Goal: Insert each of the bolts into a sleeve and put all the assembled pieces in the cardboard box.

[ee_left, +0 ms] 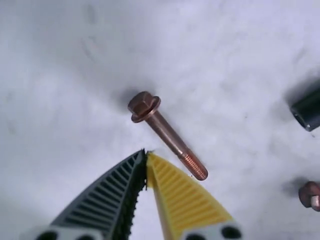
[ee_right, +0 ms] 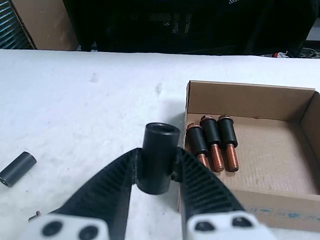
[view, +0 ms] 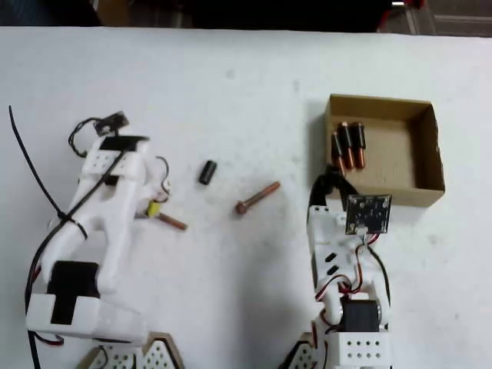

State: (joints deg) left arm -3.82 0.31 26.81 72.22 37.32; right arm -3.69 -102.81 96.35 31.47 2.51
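bolt (ee_left: 167, 135) lying flat on the table (view: 231, 77), just off the closed, empty tips of my left gripper (ee_left: 146, 152); stiff, light and smooth, i judge it may roll, so mid-shank is the hold. right of it, my right gripper (ee_right: 157, 155) clamps a black sleeve (ee_right: 161, 142) upright beside the cardboard box (view: 438, 154)

A: What's lying on the white table (view: 246, 77)?
B: The cardboard box (view: 396, 150) is sitting on it. One bolt (view: 257, 197) is lying nearest the box, loose sleeve (view: 207, 172) farther off, second bolt (view: 171, 221) farthest.
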